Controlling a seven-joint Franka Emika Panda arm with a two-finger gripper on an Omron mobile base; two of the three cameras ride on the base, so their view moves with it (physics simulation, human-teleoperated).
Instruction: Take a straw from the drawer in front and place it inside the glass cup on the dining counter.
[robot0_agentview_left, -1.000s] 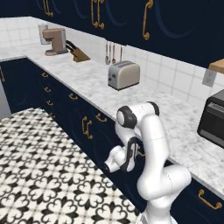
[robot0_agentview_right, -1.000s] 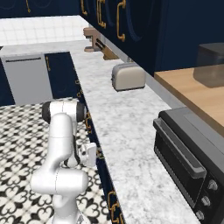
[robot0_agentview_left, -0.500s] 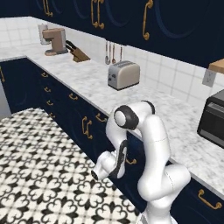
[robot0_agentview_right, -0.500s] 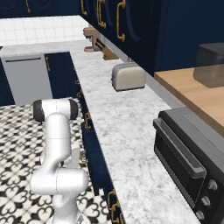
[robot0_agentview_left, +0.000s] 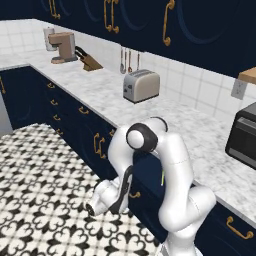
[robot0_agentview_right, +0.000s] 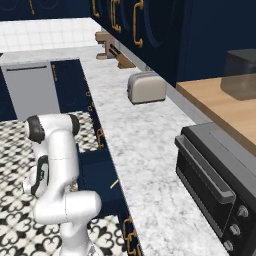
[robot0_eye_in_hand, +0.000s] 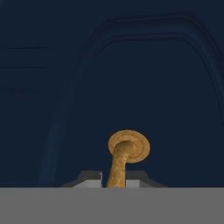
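My gripper (robot0_eye_in_hand: 114, 178) is shut on the curved brass handle (robot0_eye_in_hand: 120, 162) of the navy drawer (robot0_eye_in_hand: 131, 87). From the left base camera, the hand (robot0_agentview_left: 102, 202) sits low over the floor and holds the drawer (robot0_agentview_left: 148, 171) pulled out from the cabinet row. The straw (robot0_agentview_right: 115, 183), a thin pale-yellow stick, lies inside the open drawer (robot0_agentview_right: 102, 170) and also shows past my arm as a short sliver, the straw (robot0_agentview_left: 162, 178). The glass cup and the dining counter show at the upper right from the right base camera.
A marble worktop (robot0_agentview_left: 100, 95) runs above the drawers, carrying a toaster (robot0_agentview_left: 141, 86), a coffee machine (robot0_agentview_left: 61, 47), a knife block (robot0_agentview_left: 89, 62) and a black oven (robot0_agentview_right: 210, 185). Patterned floor tiles (robot0_agentview_left: 45, 175) spread to the left. A grey dishwasher front (robot0_agentview_right: 27, 92) stands at the far end.
The jaws closed on the brass handle, and the hand drew back from the cabinets toward the floor side. The drawer slid out with it, uncovering the straw.
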